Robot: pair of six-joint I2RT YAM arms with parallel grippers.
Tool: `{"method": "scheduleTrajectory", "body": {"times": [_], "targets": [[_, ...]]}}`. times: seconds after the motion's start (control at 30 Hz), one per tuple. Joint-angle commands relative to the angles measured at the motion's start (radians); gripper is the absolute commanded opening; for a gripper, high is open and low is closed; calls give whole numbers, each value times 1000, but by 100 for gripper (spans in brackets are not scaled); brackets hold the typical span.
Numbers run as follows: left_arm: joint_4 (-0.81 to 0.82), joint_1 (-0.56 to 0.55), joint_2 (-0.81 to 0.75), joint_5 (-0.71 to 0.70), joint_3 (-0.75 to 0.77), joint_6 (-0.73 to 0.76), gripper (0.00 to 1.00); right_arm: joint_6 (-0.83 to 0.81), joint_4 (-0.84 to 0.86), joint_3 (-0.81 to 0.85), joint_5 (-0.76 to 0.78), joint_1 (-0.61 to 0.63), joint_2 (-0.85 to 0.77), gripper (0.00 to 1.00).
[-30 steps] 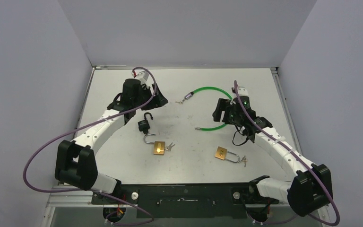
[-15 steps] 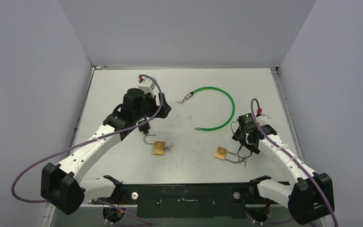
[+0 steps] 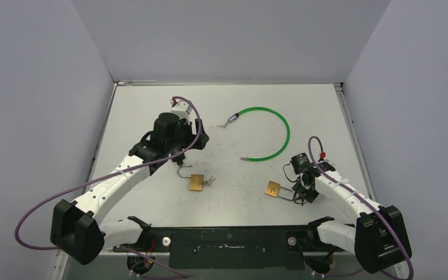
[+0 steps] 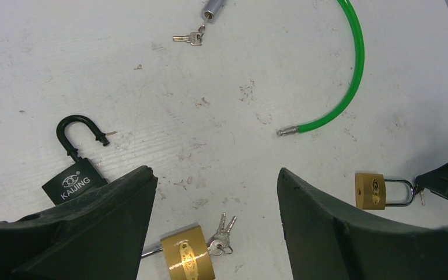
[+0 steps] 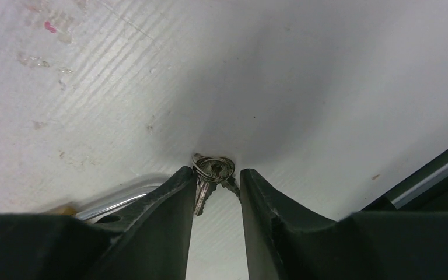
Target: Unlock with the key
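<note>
My right gripper [image 5: 215, 175] is down on the table at the key bunch [image 5: 214, 167] of a locked brass padlock [image 3: 273, 188]. Its jaws stand narrowly apart, with one fingertip against the keys on each side and the chrome shackle [image 5: 116, 197] to the left. In the top view the right gripper [image 3: 299, 194] covers those keys. My left gripper [image 4: 216, 174] hangs open and empty above the table. Below it lie a brass padlock [image 4: 189, 256] with its shackle swung open and keys [image 4: 221, 233] in it, and a black padlock [image 4: 73, 181] with a raised shackle.
A green cable lock [image 3: 274, 125] curves across the far middle of the table, with small keys [image 3: 221, 124] at its metal end. Purple cables loop out from both arms. Grey walls close in the table [image 3: 233, 201] on three sides.
My right arm swung back from the green cable to the near-right padlock, lowered, and narrowed its jaws around the keys. My left arm drew slightly nearer, and now covers the black padlock from above.
</note>
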Motion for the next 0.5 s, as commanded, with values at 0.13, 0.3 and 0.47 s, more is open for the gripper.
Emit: {"method": "scheduleTrajectory", "body": {"times": [0.13,0.3,0.47], "targets": [[54,1,-25,-4,-3,-10,73,-13,130,-52,-11,3,43,28],[56,1,-30,-4,-6,-12,73,-62,193,-70,-2,-10,61,19],[60,1,-29,-4,-9,-18,73,-75,208,-78,3,-12,57,0]]}}
